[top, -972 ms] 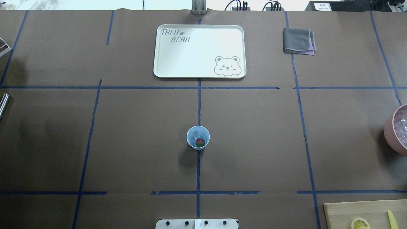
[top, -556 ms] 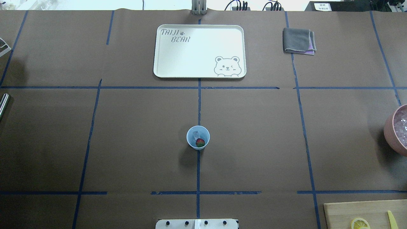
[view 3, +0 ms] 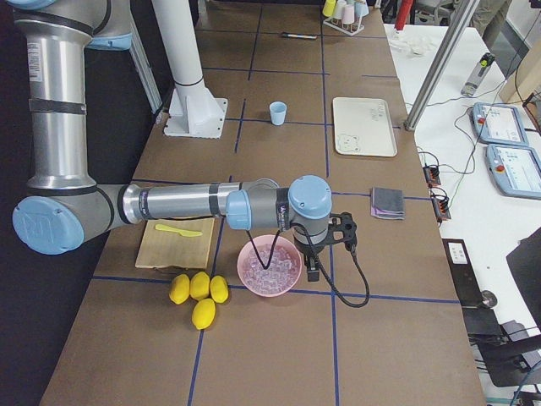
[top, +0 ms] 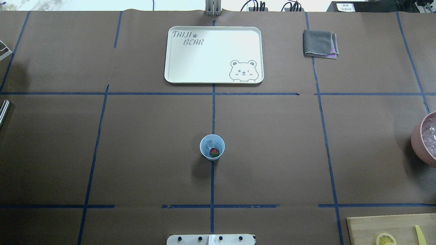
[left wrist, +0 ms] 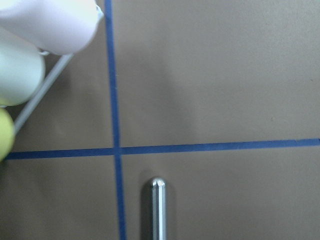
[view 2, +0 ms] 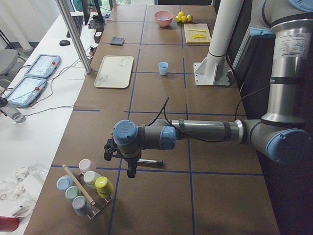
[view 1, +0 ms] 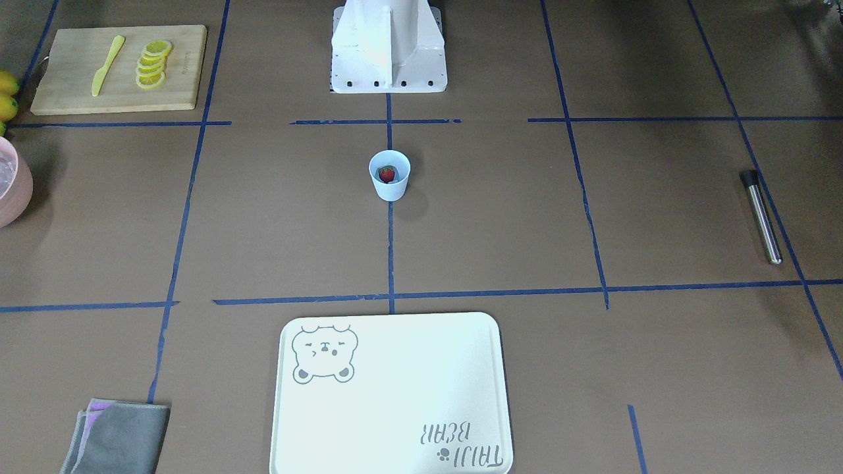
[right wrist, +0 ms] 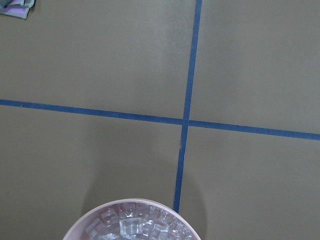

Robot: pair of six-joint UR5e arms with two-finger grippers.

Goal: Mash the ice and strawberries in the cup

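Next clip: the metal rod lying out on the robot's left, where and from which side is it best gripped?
Grip the metal rod around its bare shaft near the middle, coming straight down from above, jaws closing across its width. It lies flat on the table, long, thin and round, so only its sides offer purchase; a mid-shaft hold likely keeps it from tipping.

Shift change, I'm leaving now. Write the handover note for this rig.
Left end effector: over the metal rod's end, open or shut unclear.
Right end effector: by the rim of the pink ice bowl, likewise unclear.
Light-blue cup, table centre, holds a whole strawberry and an ice chunk.
Done: cup loaded.
Left: grasp rod, mash.
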